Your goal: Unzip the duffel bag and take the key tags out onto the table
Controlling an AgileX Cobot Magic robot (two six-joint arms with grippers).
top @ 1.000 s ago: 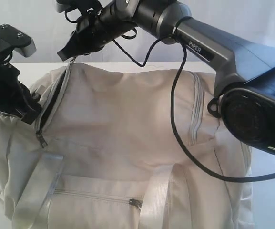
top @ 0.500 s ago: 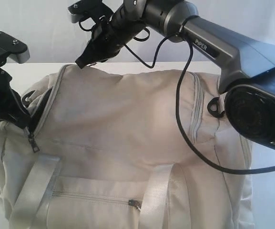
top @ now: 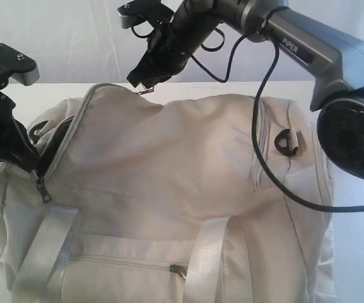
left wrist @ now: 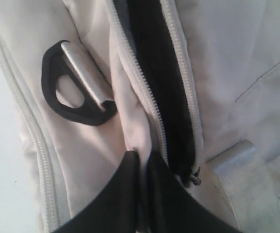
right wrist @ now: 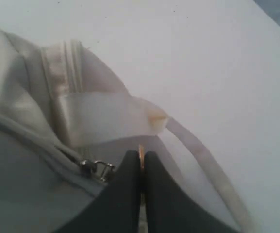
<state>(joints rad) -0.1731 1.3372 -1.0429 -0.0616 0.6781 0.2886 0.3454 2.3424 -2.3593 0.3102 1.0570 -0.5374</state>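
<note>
Pinching duffel bag, left gripper shows wrist-side only.

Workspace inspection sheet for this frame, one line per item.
Surface: white table, bag lying on it.
Job's things: bag, zip part open at its left end, dark lining showing; key tags not seen.
Clutter: nothing seen.
Tools: left tool shut on bag fabric beside the opening; right tool shut on zip pull.
Cables: black cable loops down from right arm in front of the bag.
Surroundings: white backdrop.
</note>
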